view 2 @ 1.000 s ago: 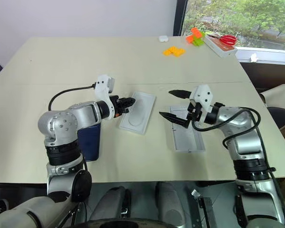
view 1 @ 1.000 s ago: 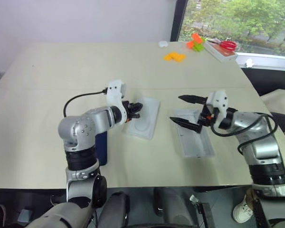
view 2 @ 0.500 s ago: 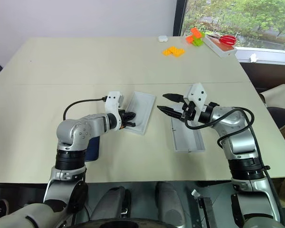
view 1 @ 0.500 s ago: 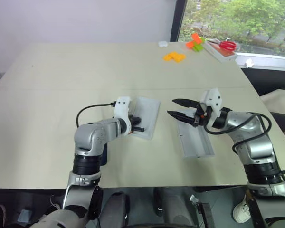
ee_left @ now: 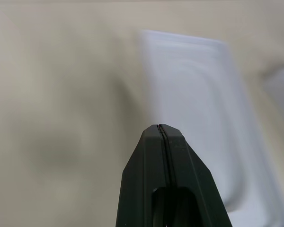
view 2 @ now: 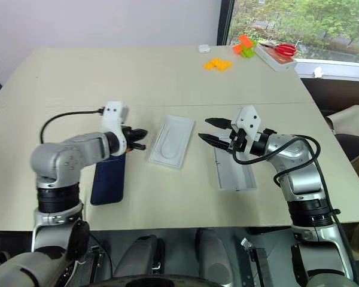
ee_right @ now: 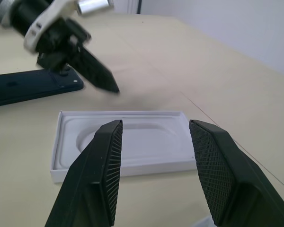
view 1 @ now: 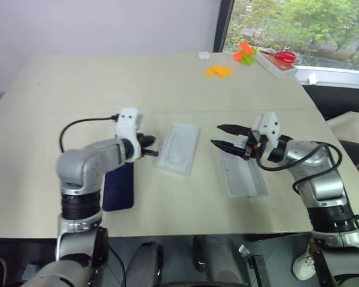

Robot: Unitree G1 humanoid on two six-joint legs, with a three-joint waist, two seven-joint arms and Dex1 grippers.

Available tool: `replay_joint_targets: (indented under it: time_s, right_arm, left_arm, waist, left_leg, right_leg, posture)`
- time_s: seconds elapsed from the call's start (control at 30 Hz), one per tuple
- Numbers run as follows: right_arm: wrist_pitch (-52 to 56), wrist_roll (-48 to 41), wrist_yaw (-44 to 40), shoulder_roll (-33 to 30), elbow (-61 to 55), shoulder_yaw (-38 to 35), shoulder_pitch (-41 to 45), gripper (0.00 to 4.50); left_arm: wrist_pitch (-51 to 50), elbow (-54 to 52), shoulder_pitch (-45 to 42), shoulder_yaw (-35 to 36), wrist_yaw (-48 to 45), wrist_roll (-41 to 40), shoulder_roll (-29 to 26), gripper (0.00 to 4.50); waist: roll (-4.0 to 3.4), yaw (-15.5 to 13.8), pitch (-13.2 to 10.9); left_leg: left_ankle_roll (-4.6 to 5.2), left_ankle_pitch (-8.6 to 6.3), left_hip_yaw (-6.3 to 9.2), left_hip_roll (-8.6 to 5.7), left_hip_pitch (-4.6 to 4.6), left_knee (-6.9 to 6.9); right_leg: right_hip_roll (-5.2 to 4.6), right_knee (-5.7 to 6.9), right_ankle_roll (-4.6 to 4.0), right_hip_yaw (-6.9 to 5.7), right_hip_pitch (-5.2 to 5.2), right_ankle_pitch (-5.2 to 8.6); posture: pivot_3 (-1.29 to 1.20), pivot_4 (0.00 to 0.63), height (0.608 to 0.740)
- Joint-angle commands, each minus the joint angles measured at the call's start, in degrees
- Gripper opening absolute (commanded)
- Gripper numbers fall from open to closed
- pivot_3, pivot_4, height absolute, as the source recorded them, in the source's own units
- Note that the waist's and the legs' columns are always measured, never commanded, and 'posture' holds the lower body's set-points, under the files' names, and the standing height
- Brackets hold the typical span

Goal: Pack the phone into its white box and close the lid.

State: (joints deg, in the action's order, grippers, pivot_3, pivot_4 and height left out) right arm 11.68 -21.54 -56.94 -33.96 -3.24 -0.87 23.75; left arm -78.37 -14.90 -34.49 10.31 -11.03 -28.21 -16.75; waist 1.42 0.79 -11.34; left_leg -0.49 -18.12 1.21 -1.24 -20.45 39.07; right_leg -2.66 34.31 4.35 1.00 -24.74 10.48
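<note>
Phone still out of its box, both grippers empty.

Left gripper [view 2: 139,133] pinched together, hanging between the phone [view 2: 107,179] and the insert with an oval recess [view 2: 172,141], probably lining up for the phone, flat on the table [view 2: 78,78] under the left arm. Right gripper [view 2: 214,130] with fingers apart on nothing, poised above the white box [view 2: 234,172], likely to steady it. No lid identified.

Right gripper [ee_right: 154,142] jaws standing apart, empty, framing the white insert [ee_right: 123,137] lying flat on the desk [ee_right: 189,61]. Left gripper [ee_right: 97,75] hovering closed beyond it, phone [ee_right: 23,87] lying behind.
</note>
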Motion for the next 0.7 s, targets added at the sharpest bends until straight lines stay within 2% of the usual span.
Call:
replay_joint_targets:
  time_s: [0.03, 0.1, 0.37, 0.7]
  right_arm:
    - [-1.23, -0.51, -0.29, -0.15, -1.03, -0.87, 0.78, 2.37]
    - [-1.26, -0.44, -0.30, -0.07, -0.77, -0.78, 1.09, 2.37]
    - [-1.37, -0.39, -0.50, -0.23, -0.42, -0.89, 1.84, 2.37]
    - [-1.54, -0.08, 0.01, -0.42, -0.74, -1.11, 1.23, 2.37]
  left_arm:
    - [-1.02, -2.15, 1.55, 0.69, -1.21, -0.65, -1.86, 0.00]
    - [0.38, -2.35, 2.96, -2.01, -2.09, 0.10, -3.09, 0.00]
    - [-0.45, -0.88, 5.43, -7.16, -1.67, 1.33, -1.36, 0.00]
    - [0.11, -0.82, 5.06, -10.28, -0.58, 1.34, 6.83, 0.00]
  waist:
    - [0.00, -0.16, 0.00]
    - [0.00, -0.13, 0.00]
    - [0.00, -0.15, 0.00]
    - [-0.03, -0.31, 0.02]
  left_leg:
    - [0.00, 0.00, 0.00, -0.04, -0.01, 0.00]
    - [0.01, 0.00, -0.02, -0.10, -0.04, 0.01]
    - [0.03, -0.02, 0.00, -0.13, -0.08, 0.00]
    - [0.03, -0.02, 0.00, -0.16, -0.04, 0.03]
  right_leg:
    - [-0.04, -0.01, 0.00, 0.00, 0.01, 0.00]
    - [-0.13, -0.05, 0.00, 0.02, 0.01, 0.00]
    - [-0.19, -0.10, 0.00, 0.01, 0.00, 0.00]
    - [-0.22, -0.10, -0.01, 0.01, 0.07, 0.00]
  posture:
    - [0.00, 0.150, 0.740]
    - [0.00, 0.150, 0.740]
    - [0.00, 0.150, 0.740]
    - [0.00, 0.150, 0.740]
